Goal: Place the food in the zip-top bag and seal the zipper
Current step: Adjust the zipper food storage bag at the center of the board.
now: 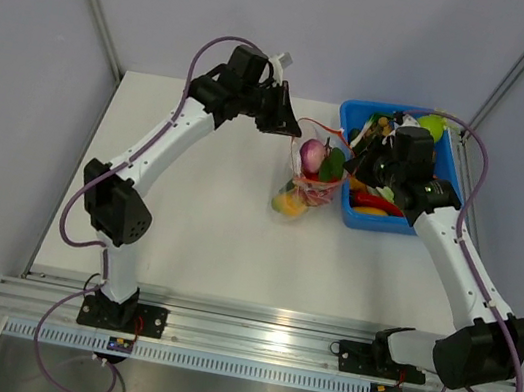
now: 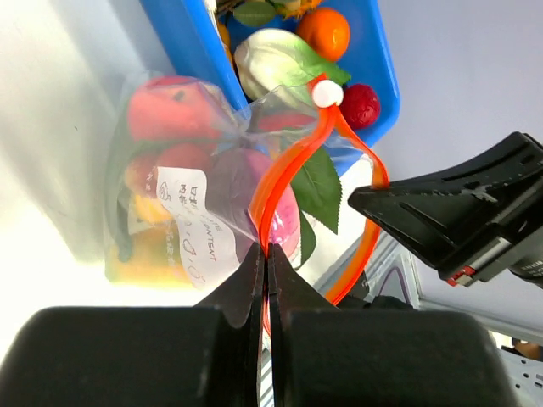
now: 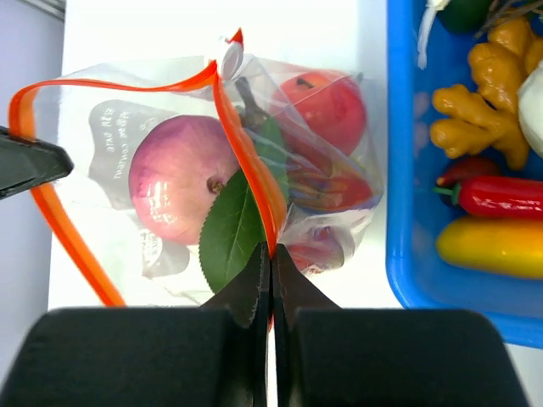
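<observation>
The zip-top bag [image 1: 304,185] is held up by its mouth between the grippers just beside the blue bin [image 1: 378,227], on the bin's left-arm side. It is so close that I cannot tell if it is touching the wall.

Loading is looking mostly done. A pink-purple fruit [image 3: 182,178], a red fruit [image 3: 327,106] and some yellow and orange pieces are sitting inside the clear plastic.

Sealing is not yet done. The zipper [image 3: 246,161] is gaping in a wide loop, its two strips running well apart, with the white slider [image 2: 327,93] sitting at one end of the loop. The left gripper [image 2: 267,254] is pinching the strip farther from the bin, jaws clenched tight on it. The right gripper [image 3: 270,250] is pinching the strip nearer the bin, jaws clamped on the orange edge. What is left, by my read, is bringing the strips together and running the seal along the mouth.

More pieces are lying in the bin: ginger [image 3: 479,119], a red chilli [image 3: 501,197], a yellow piece [image 3: 492,246] and an orange [image 2: 327,32]. It is unclear whether they are meant to go in too.

In the way, a green leaf [image 3: 233,229] is sitting right by the zip line and could be getting caught between the strips. The bin wall is also crowding the right arm.
</observation>
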{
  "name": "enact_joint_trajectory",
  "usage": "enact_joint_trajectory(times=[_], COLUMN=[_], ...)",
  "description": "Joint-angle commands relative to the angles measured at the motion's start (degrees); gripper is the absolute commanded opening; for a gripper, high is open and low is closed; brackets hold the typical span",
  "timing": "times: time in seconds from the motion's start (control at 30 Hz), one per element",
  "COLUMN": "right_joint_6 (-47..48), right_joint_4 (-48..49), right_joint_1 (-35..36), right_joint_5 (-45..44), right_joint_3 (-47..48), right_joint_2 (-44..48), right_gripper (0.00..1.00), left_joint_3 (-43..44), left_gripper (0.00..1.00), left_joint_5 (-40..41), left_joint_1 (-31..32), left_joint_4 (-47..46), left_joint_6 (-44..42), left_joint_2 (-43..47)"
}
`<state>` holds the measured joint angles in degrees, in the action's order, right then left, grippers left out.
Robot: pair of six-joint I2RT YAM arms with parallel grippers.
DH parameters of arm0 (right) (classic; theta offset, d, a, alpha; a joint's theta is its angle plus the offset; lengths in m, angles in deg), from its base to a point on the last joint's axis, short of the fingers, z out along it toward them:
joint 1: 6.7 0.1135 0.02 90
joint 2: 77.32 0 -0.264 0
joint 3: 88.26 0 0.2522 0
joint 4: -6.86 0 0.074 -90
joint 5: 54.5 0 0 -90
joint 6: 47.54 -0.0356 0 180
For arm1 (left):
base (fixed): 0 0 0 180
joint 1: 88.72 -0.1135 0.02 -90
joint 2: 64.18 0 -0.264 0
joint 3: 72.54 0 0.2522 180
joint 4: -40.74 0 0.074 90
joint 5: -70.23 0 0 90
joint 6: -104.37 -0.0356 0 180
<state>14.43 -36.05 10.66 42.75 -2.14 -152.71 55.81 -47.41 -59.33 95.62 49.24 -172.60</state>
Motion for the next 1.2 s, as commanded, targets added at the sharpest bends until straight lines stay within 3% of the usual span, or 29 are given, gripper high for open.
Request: enact_joint_trajectory(times=[0.0, 0.27, 0.53, 0.73, 0.83, 1.07, 1.17], right_joint_6=[0.5, 0.3, 1.1, 0.0, 0.1, 1.3, 1.5], right_joint_4=[2.4, 5.9, 4.3, 6.7, 7.1, 4.7, 4.7], right_joint_1=[0.4, 0.9, 1.6, 1.8, 2.1, 2.3, 2.3], right_joint_5=[4.0, 6.6, 7.2, 8.0, 7.4, 6.8, 6.3], right_joint_3=[1.1, -2.0, 5.4, 2.1, 0.6, 5.1, 5.2], right_joint_2=[0.6, -7.5, -3.5, -5.5, -7.6, -5.4, -4.7], right_gripper=[0.00, 0.00, 0.00, 0.00, 0.00, 0.00, 0.00], left_joint_3=[2.0, -3.9, 13.7, -0.5, -2.4, 10.2, 10.4], left_gripper=[0.00, 0.00, 0.00, 0.00, 0.00, 0.00, 0.00], left_joint_5=[0.0, -0.7, 8.3, 10.4, 11.8, 12.4, 12.0], left_joint_1=[0.2, 1.5, 1.6, 1.6, 1.6, 1.7, 1.7], left_joint_4=[-1.5, -1.5, 10.3, 8.4, 9.4, 12.8, 11.4], left_joint_6=[-1.5, -1.4, -8.1, -8.5, -9.0, -10.3, -10.1], left_joint_2=[2.5, -2.3, -0.6, -1.3, -3.6, -1.6, 0.7])
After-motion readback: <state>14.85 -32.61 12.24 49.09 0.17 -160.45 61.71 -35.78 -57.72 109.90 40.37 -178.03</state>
